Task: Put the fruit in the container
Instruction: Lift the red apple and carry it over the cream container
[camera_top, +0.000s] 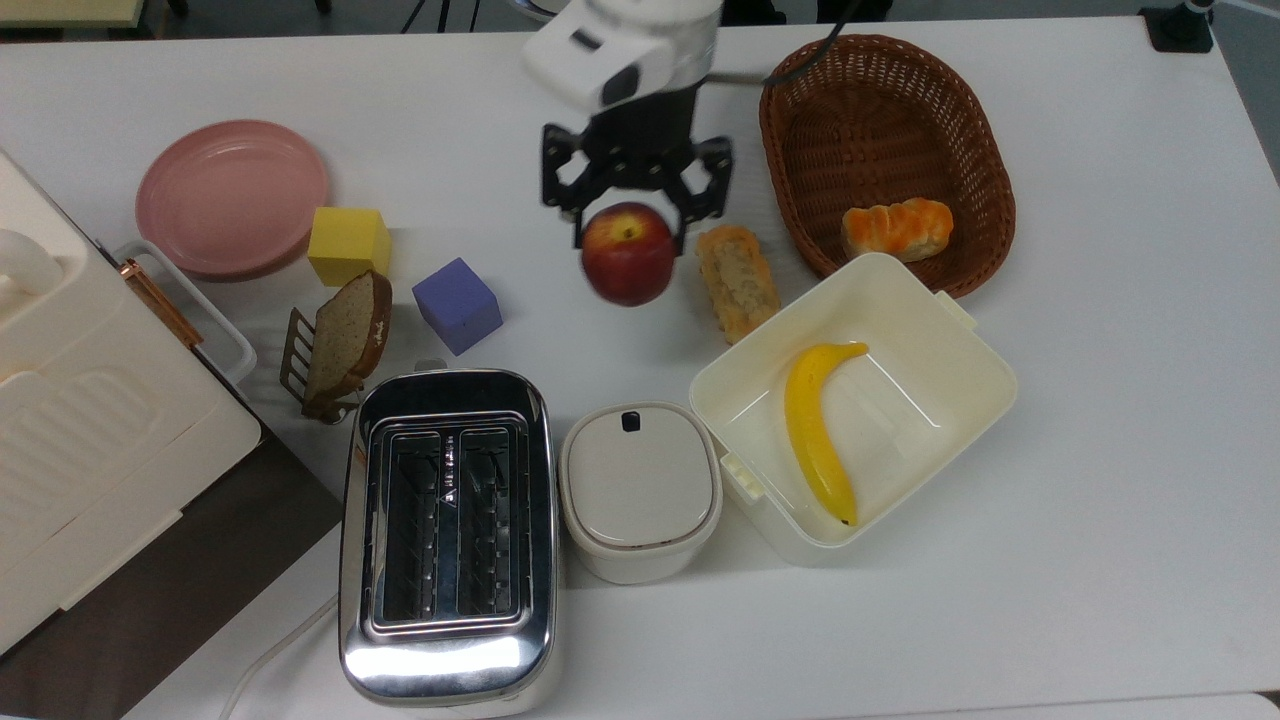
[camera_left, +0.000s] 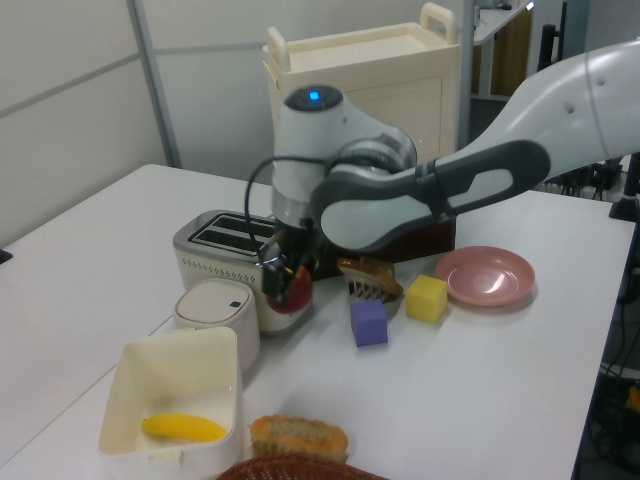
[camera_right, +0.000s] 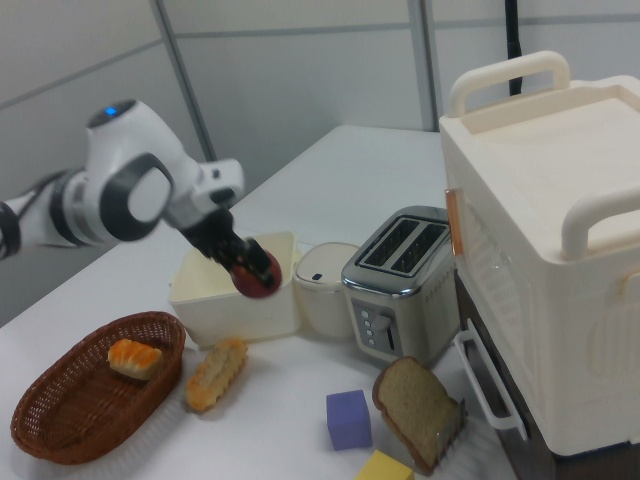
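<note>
The fruit, a red apple (camera_top: 628, 255) with a yellowish stem dimple, hangs above the table with my gripper (camera_top: 630, 235) shut on it. In the top view it is just left of a bread stick (camera_top: 737, 282) and up-left of the container (camera_top: 910, 400), a cream-white square box. A yellow banana (camera_top: 815, 430) lies in that box. In the left view the apple (camera_left: 292, 290) hangs in front of the toaster, with the container (camera_left: 170, 385) lower left. The right view has the apple (camera_right: 260, 278) in the air in front of the container (camera_right: 230, 305).
A wicker basket (camera_top: 880, 110) holding a bun (camera_top: 897, 228) stands at the back right. A lidded white pot (camera_top: 640, 490) and a toaster (camera_top: 447, 530) stand in a row beside the container. To the left are a purple cube (camera_top: 457, 305), yellow cube (camera_top: 347, 243), pink plate (camera_top: 232, 195) and racked bread slice (camera_top: 345, 340).
</note>
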